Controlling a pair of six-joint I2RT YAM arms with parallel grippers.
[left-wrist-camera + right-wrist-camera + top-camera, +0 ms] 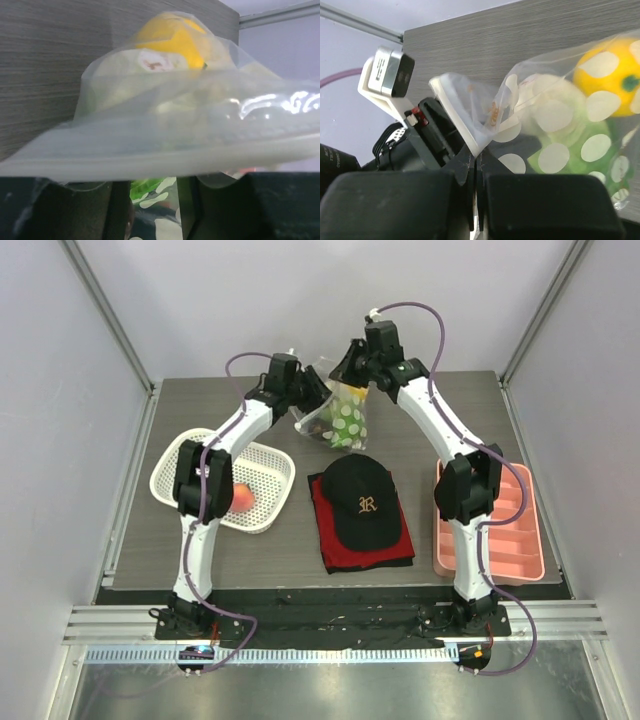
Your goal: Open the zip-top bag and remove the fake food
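While the right gripper [476, 165] had its fingers closed on one lip of the bag [340, 420], the pouch hung over the far middle of the table [180, 410] between both arms, mouth end up, with the yellow fruit [610, 65] and greens [570, 130] inside. The zip strip [150, 160] ran crosswise just ahead of the left gripper [155, 200], whose fingers showed a gap with film in it — I couldn't tell whether they held anything.

A dark grey wood-grain table [420, 420] fills the middle of the top view, and directly on it lie a white mesh basket [275, 480] at left, a red-and-black cloth [335, 545] at centre and a pink tray [510, 540] at right.
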